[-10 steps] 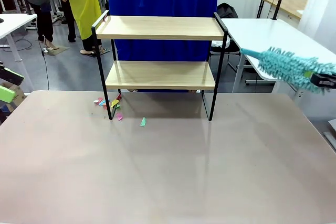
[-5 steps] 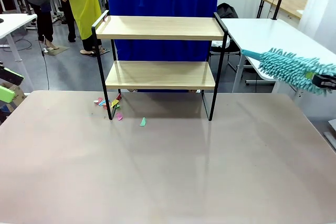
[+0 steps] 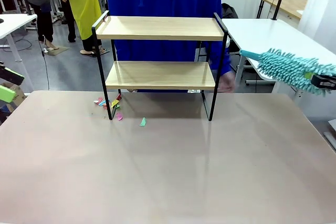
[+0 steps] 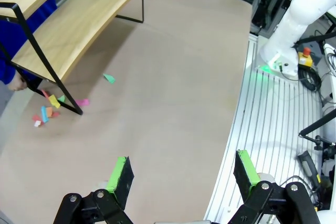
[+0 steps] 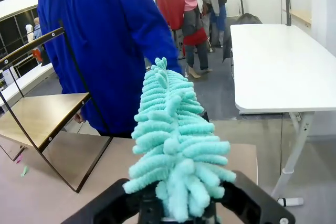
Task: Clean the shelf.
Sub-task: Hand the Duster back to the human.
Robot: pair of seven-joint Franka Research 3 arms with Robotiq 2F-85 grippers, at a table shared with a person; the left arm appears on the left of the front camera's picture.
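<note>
The person in the blue coat (image 3: 163,3) now stands closer behind the shelf (image 3: 160,66), and a hand (image 3: 226,82) has appeared by its right rear leg, perhaps touching the frame, though blur hides that. The shelf has not shifted at the far middle of the table (image 3: 168,166), both boards bare. The duster (image 3: 291,69) has barely moved, hanging off to the shelf's right, clenched in the right gripper (image 3: 324,81). The left gripper (image 4: 182,174) waits with jaws spread wide and nothing between them. Coloured paper scraps (image 3: 111,104) lie around the shelf's left front leg. A white table (image 3: 273,35) stands behind the duster.
</note>
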